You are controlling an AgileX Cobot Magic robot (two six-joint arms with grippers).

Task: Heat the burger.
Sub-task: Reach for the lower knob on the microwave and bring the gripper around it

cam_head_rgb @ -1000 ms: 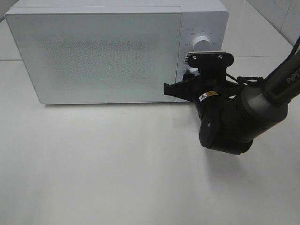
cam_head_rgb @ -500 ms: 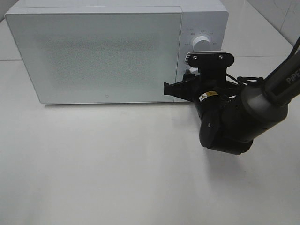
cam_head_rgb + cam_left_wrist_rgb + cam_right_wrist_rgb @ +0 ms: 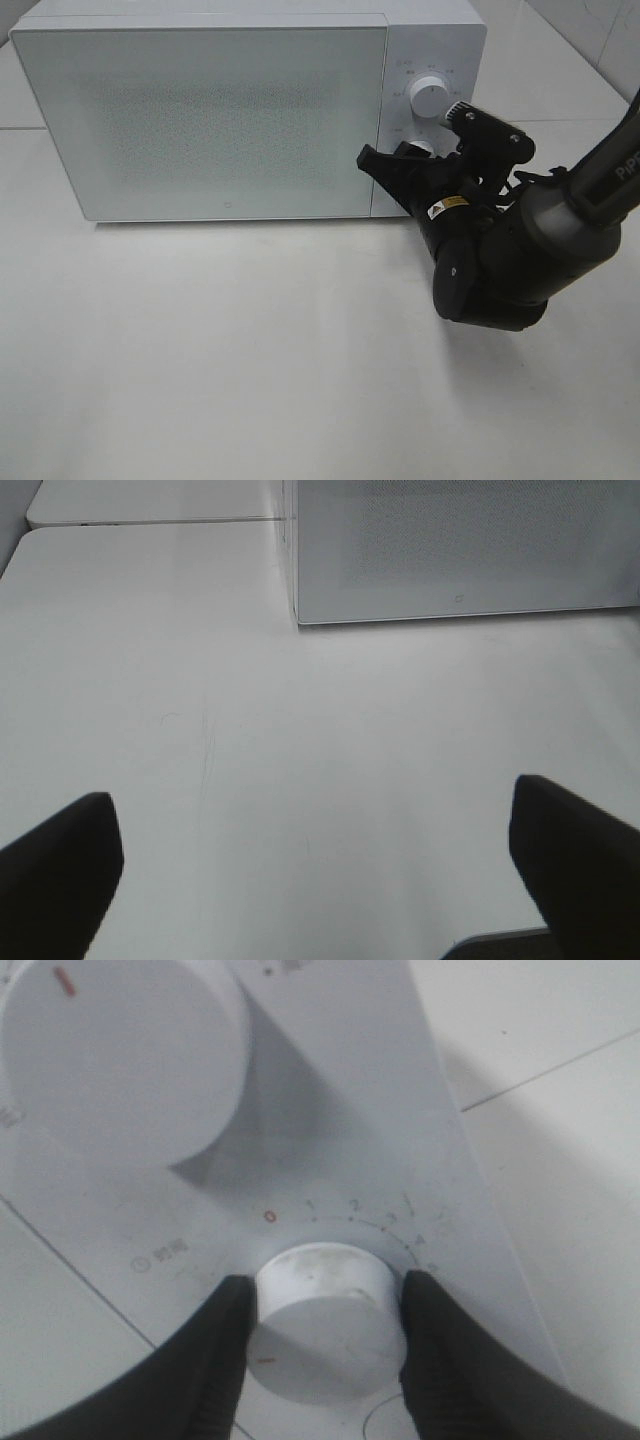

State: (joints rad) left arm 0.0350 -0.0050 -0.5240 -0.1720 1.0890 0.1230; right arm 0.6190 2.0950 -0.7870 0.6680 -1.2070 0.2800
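Right wrist view: right gripper point(image 3: 328, 1355) clamps the lower dial point(image 3: 322, 1310) on the microwave point(image 3: 440, 30), at 3 o'clock of its shut door point(image 3: 200, 110); left gripper point(image 3: 318, 870) hangs wide over the tabletop point(image 3: 300, 730). No view shows the burger; it is presumably inside. Step in hand: setting the time. The next move likely calls for a clockwise turn of the dial.

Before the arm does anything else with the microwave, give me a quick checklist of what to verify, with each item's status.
1. Microwave door shut: ok.
2. Burger inside: cannot tell; the door hides the interior and no burger is in view.
3. Right hand on the lower knob, a finger on either side: ok.
4. Time set on the lower knob: cannot tell; the hand covers part of the scale.
5. Left hand open, over the table, clear of the microwave: ok.
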